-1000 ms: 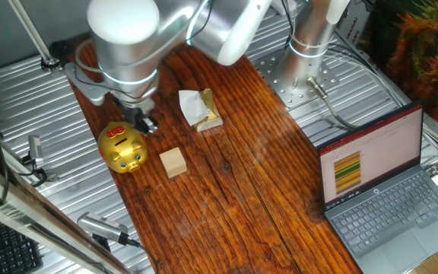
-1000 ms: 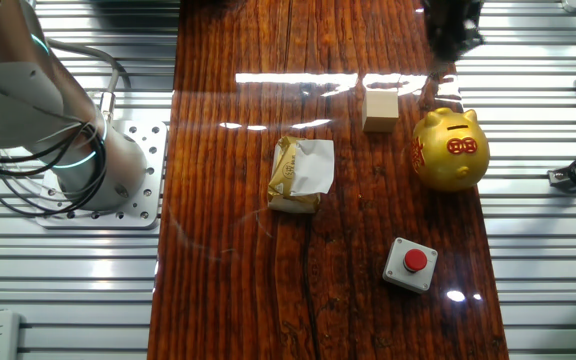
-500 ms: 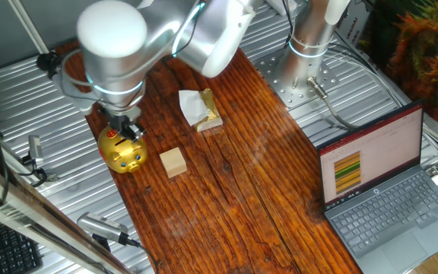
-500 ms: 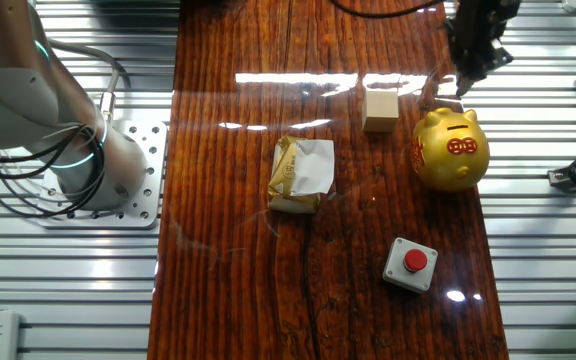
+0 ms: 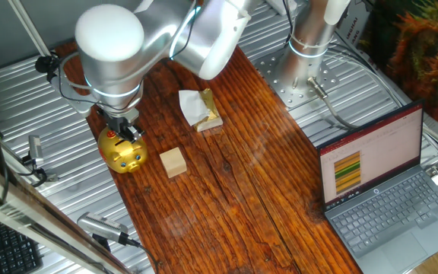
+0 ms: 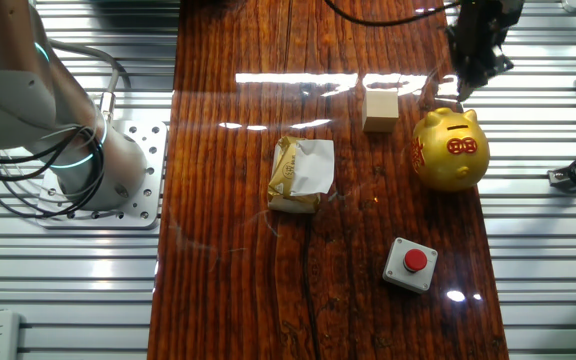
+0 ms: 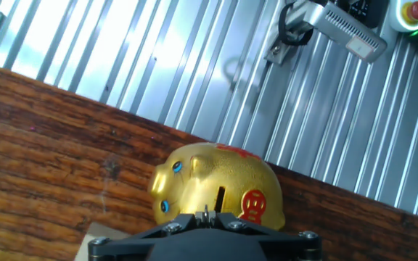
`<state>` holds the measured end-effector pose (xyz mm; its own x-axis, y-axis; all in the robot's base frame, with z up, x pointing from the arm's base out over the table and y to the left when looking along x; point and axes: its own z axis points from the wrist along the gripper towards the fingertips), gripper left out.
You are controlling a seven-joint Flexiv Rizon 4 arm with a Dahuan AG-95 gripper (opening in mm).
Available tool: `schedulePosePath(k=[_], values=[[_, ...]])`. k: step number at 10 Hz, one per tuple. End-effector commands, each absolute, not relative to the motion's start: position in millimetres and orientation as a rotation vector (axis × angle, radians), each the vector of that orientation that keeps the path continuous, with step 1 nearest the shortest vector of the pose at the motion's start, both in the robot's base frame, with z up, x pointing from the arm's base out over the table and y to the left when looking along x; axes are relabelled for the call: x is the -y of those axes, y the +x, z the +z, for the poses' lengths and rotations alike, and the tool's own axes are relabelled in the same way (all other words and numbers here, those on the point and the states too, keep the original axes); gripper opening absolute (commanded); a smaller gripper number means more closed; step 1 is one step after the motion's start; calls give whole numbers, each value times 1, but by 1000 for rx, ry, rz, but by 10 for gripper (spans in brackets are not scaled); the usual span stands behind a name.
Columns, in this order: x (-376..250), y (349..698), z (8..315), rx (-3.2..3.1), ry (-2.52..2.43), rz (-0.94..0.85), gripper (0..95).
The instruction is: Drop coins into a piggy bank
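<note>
The gold piggy bank (image 5: 124, 154) stands near the left edge of the wooden table; it also shows in the other fixed view (image 6: 451, 150) and the hand view (image 7: 216, 181). Its back has a dark slot (image 7: 220, 197) and red patches. My gripper (image 5: 128, 129) hangs just above the pig's back, also seen in the other fixed view (image 6: 465, 88). In the hand view the gripper (image 7: 206, 216) is shut on a thin dull grey coin (image 7: 206, 212) held edge-on, close to the slot. No other coins show.
A pale wooden cube (image 5: 173, 161) sits right of the pig. A gold-wrapped packet with white paper (image 5: 201, 109) lies mid-table. A red button on a grey box (image 6: 411, 263) and a laptop (image 5: 379, 183) stand further off. Ribbed metal surrounds the wood.
My gripper has moved from beside the pig to over its back, with only a slight shift in the last half second. The pig and the cube have not moved.
</note>
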<state>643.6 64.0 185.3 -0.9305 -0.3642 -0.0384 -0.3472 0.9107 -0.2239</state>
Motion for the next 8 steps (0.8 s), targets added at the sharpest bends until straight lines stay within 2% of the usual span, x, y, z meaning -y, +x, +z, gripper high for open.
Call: schedulePosePath(k=[1, 8], values=[[-62, 645, 182, -2993, -551, -330, 0], [-59, 646, 178, -3007, -469, -322, 0]])
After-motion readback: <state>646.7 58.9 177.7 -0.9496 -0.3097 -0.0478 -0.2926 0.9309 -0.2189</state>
